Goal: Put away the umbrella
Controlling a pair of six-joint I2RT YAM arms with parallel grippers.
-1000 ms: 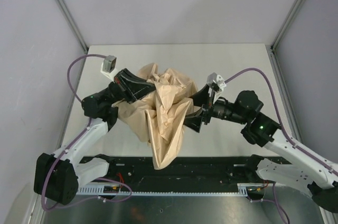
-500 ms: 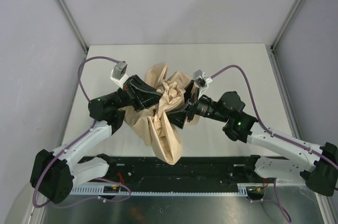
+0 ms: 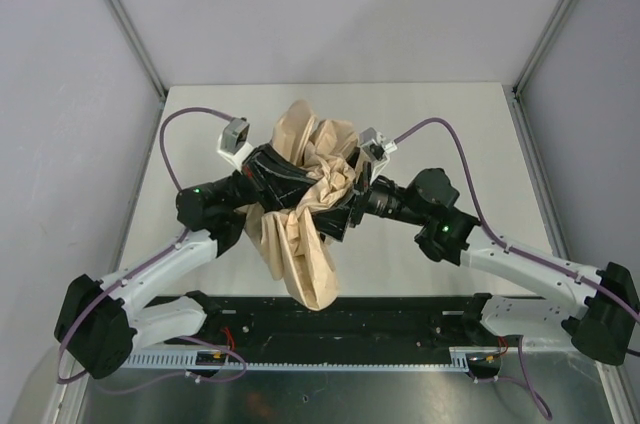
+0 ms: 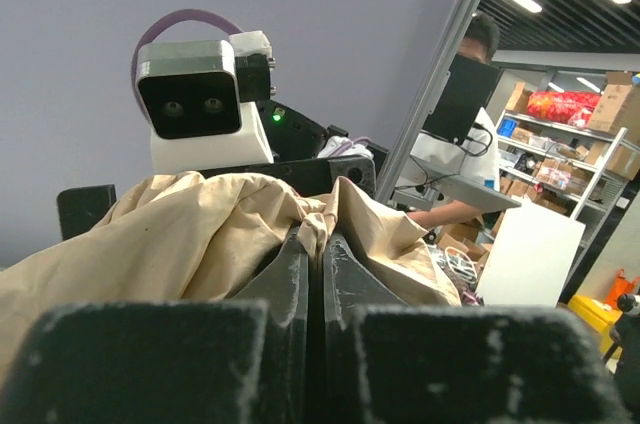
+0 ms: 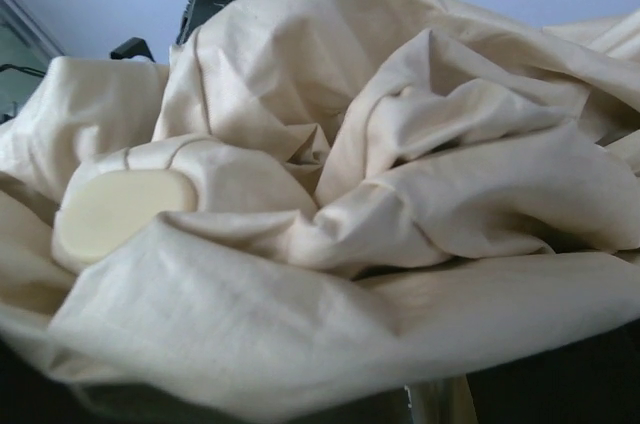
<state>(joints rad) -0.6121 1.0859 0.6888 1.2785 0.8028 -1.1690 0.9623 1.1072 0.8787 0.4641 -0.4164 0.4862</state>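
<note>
- Umbrella: crumpled canopy is hanging between both arms over the middle of the worktop, its tail drooping toward the near edge.
- Left end effector: is clenching a canopy fold.
- Right end effector: is standing released, jaws wide around bunched fabric.
- Risk: the thin fold is likely to slip from the pinch, dropping the bundle. Loose cloth could snag.

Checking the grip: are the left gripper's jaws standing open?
No, the left gripper is shut, its jaws pressed together on a fold of the umbrella.
</note>
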